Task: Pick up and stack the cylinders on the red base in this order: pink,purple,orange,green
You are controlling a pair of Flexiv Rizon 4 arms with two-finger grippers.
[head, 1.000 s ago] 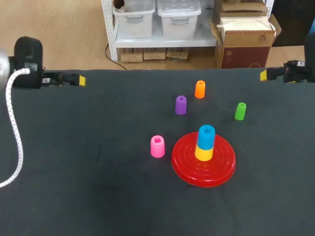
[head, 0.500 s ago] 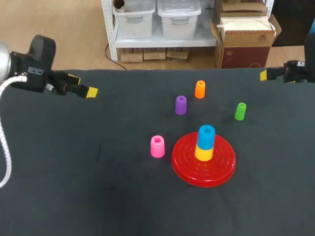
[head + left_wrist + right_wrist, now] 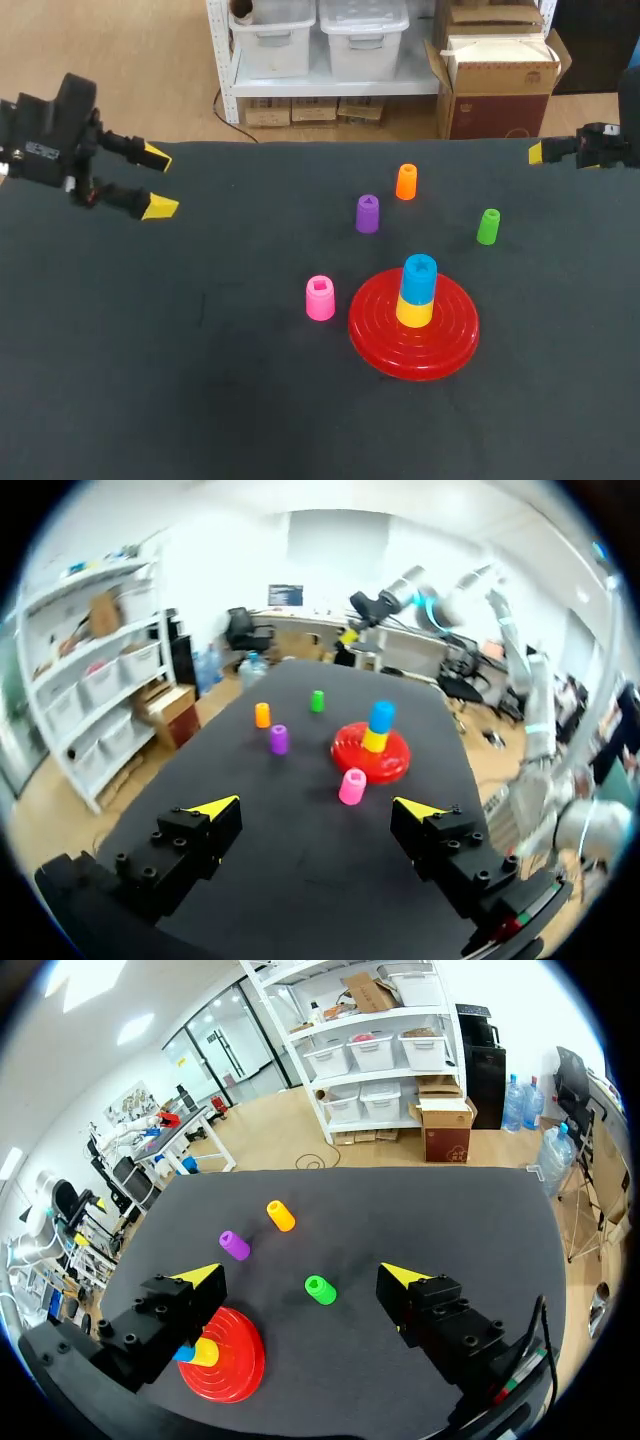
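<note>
Pink cylinder [image 3: 320, 298] stands just left of the red base [image 3: 413, 348], not touching it. Purple [image 3: 367, 213], orange [image 3: 405, 181] & green [image 3: 488, 226] stand behind the base, each apart. Blue-on-yellow stack [image 3: 417, 290] sits at base centre. My left gripper [image 3: 158, 182] hangs well left of the base, arm roughly level, fingers spread wide, empty. My right gripper [image 3: 300, 1274] is well off to the base's back-right, fingers likewise apart, nothing between.

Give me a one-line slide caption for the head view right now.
Left gripper open at far left; pink cylinder stands beside the red base, which holds a yellow-and-blue stack.
</note>
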